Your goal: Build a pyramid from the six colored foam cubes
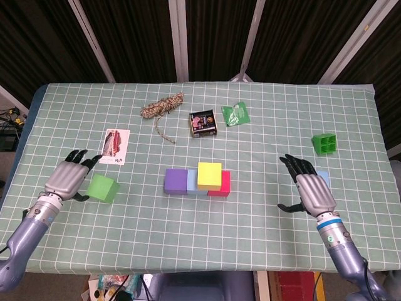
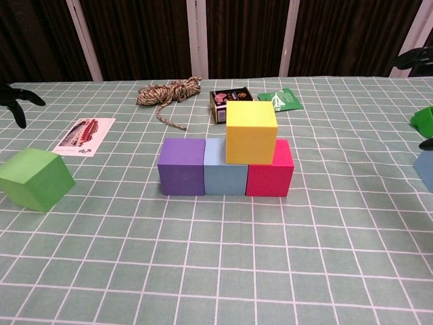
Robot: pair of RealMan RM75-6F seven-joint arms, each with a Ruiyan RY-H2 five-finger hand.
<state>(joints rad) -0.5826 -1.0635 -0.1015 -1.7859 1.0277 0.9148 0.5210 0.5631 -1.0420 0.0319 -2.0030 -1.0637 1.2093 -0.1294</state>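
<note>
A purple cube [image 1: 175,181], a light blue cube [image 2: 225,175] and a red cube [image 2: 270,172] sit in a row at centre frame, with a yellow cube [image 1: 209,175] on top. The green cube [image 1: 103,188] lies at lower left, just beside the left hand [image 1: 69,177] — fingers spread, holding nothing. At lower right the right hand [image 1: 311,190] is likewise spread and empty, partly covering another blue cube [image 1: 322,176]. The chest view catches only dark fingertips at its edges — the head view shows both hands whole.

head view high, looking down; chest view low, close; both share cube stack [image 1: 198,179]
</note>
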